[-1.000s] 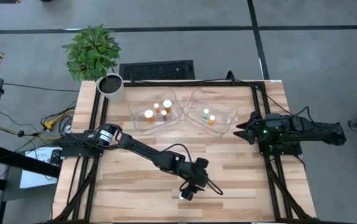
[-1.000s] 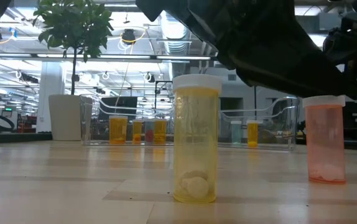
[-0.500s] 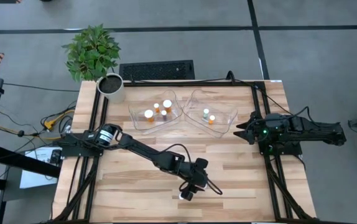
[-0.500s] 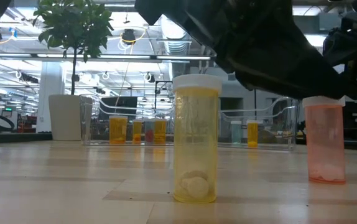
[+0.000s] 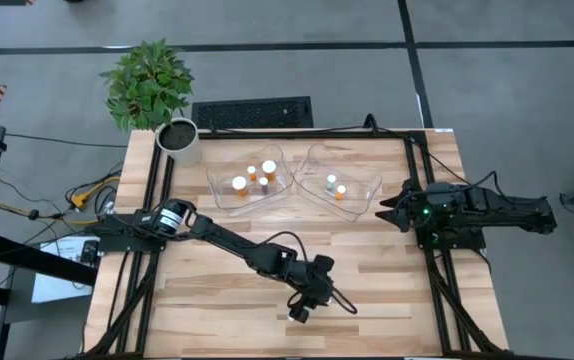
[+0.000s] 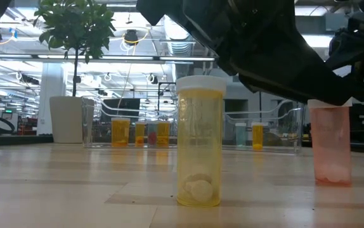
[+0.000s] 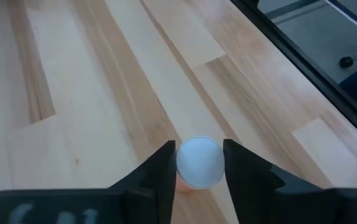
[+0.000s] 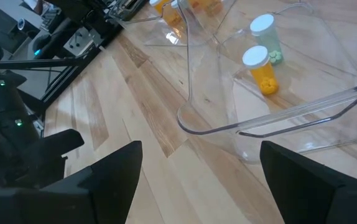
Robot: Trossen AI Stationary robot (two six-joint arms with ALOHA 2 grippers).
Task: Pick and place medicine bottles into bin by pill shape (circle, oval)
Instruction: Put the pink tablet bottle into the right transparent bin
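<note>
Two jaws of our left gripper (image 7: 197,163) straddled the white-capped pink bottle (image 7: 198,163) standing near the table's (image 5: 387,300) front edge, pinching it by the cap.

two dark jointed arms (image 5: 237,243), black cables, flat black fingers (image 7: 160,174).

The left arm stretches across the counter toward its front edge, its hand (image 5: 303,309) lowered there with both fingers (image 7: 161,168) close on either side of a white-capped bottle (image 7: 199,163). The right hand (image 5: 389,207) waits, fingers spread wide, at the counter's right side.
</note>
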